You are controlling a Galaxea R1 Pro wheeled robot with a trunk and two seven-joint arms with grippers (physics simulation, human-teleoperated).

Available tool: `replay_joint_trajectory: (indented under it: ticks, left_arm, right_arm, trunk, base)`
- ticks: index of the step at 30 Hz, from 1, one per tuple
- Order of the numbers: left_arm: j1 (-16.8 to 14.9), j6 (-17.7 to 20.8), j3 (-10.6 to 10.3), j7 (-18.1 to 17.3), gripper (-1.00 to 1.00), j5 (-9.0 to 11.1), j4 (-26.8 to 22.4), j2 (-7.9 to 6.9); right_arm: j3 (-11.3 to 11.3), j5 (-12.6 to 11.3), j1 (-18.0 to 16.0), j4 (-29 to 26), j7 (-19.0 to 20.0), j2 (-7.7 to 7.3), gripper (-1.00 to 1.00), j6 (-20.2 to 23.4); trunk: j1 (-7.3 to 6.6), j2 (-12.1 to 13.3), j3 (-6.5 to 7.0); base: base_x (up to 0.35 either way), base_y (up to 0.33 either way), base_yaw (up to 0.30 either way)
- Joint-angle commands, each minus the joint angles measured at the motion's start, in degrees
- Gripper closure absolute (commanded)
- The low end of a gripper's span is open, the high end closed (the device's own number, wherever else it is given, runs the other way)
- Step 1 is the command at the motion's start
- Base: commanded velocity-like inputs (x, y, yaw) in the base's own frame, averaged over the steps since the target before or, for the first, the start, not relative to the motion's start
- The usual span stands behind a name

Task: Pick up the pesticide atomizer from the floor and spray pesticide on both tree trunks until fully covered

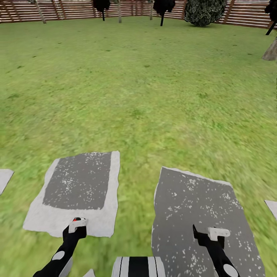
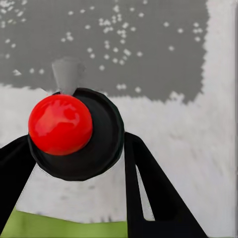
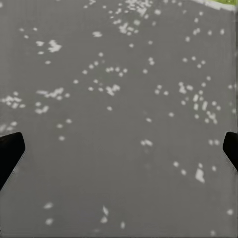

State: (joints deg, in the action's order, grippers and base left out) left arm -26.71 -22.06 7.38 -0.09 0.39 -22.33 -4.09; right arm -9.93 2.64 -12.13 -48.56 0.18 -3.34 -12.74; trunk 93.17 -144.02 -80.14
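Observation:
My left gripper (image 1: 77, 225) (image 2: 74, 153) is shut on the pesticide atomizer (image 2: 101, 139), a small dark round bottle with a glossy red knob and a pale grey nozzle. In the head view the atomizer (image 1: 79, 219) shows as a red-and-white tip at the lower left, above a pale paving slab (image 1: 57, 215). My right gripper (image 1: 212, 234) (image 3: 119, 148) stands open and empty over a dark grey stone slab (image 1: 192, 207), its black fingers (image 3: 10, 151) at the picture's sides. One thick grey-beige tree trunk (image 1: 271, 50) stands at the far right edge of the lawn.
A wide green lawn (image 1: 146, 88) stretches ahead to a brown slatted fence (image 1: 69, 9). Along the fence stand a round mottled bush (image 1: 205, 10), dark shrubs (image 1: 163, 7) and thin stems (image 1: 119, 11). More paving pieces (image 1: 4, 177) lie at both sides.

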Motion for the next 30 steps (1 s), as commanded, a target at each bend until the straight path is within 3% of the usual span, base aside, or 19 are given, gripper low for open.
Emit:
replay_joint_trajectory:
  ticks: [1,10,12,16,23,30]
  left_arm:
    - [0.0,0.0,0.0,0.0,1.00,0.0,0.0,-0.02]
    - [0.2,0.1,0.0,-0.3,1.00,-0.1,-0.3,-0.11]
    - [3.2,0.2,0.0,-0.2,1.00,-0.1,-0.3,-0.85]
    - [5.9,0.2,0.0,-0.3,1.00,0.0,-0.6,-1.54]
    - [10.2,0.3,0.1,0.0,1.00,0.0,-0.3,-2.07]
    - [12.4,0.1,0.0,0.1,1.00,0.1,-0.5,-2.17]
  right_arm:
    - [0.0,0.0,0.0,0.0,0.0,0.00,-1.00,0.0]
    - [-0.1,0.1,0.1,0.0,-0.2,0.47,-1.00,-0.4]
    - [-0.2,0.1,0.3,0.1,-0.3,0.11,-1.00,-0.6]
    - [-0.3,0.1,2.4,0.2,-0.3,0.02,-1.00,-1.5]
    - [-0.3,-0.1,8.7,0.9,-0.4,0.04,-1.00,-9.8]
    - [-0.3,-0.1,9.6,4.4,-0.3,0.04,-1.00,-11.3]
  trunk:
    - [-0.02,0.0,0.23]
    - [-0.26,0.1,2.31]
    - [-0.31,0.2,2.88]
    - [-0.41,0.2,4.02]
    - [-0.59,0.3,6.04]
    - [-0.77,0.4,8.05]
  base:
    - [0.000,0.000,0.000]
    - [0.000,0.000,-0.034]
    - [0.000,0.000,-0.219]
    - [0.000,0.000,-0.228]
    - [0.000,0.000,-0.232]
    - [0.000,0.000,-0.232]
